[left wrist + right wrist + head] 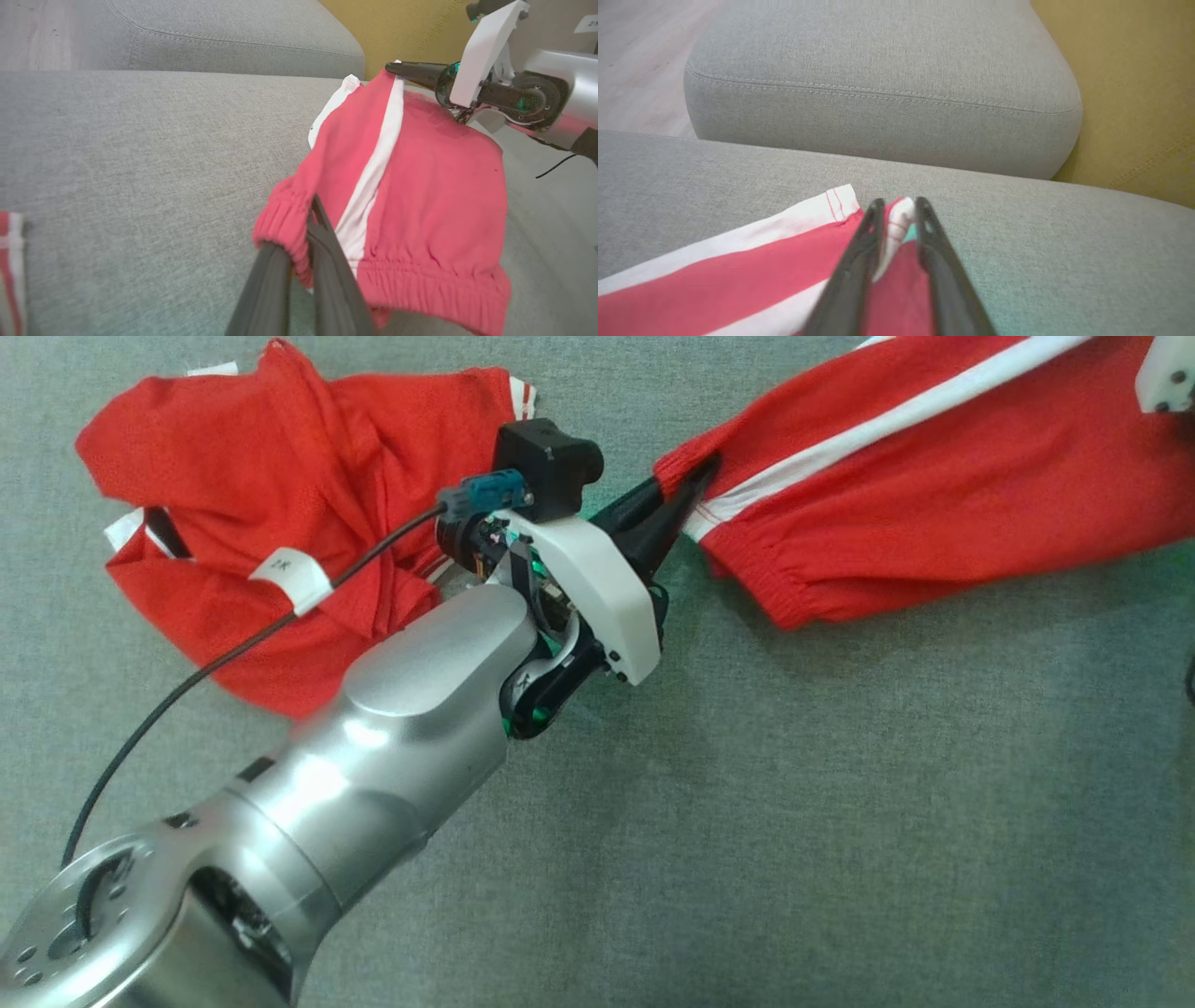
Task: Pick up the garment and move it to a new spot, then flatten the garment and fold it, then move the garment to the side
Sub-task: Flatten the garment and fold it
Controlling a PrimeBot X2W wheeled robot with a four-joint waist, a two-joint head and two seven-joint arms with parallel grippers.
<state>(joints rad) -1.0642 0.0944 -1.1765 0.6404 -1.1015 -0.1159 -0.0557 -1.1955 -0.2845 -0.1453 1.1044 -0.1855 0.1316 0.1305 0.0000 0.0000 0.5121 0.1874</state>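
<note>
The garment (934, 495) is a pair of red shorts with a white side stripe, stretched across the grey seat at the upper right of the head view. My left gripper (698, 476) is shut on its elastic waistband corner, and the left wrist view shows the same pinch (314, 205) on the red cloth (434, 186). My right gripper (899, 205) is at the white-striped hem (738, 280). Its jaws are slightly parted, with a fold of hem still between them. The left wrist view shows that gripper (392, 67) at the garment's far corner.
A second red jersey (280, 476) lies crumpled at the upper left, partly under my left forearm and its black cable (187, 681). Bare grey seat (840, 803) spreads below the garment. A grey cushion (878, 93) stands beyond, beside a yellow wall (1134, 70) and wood floor (635, 56).
</note>
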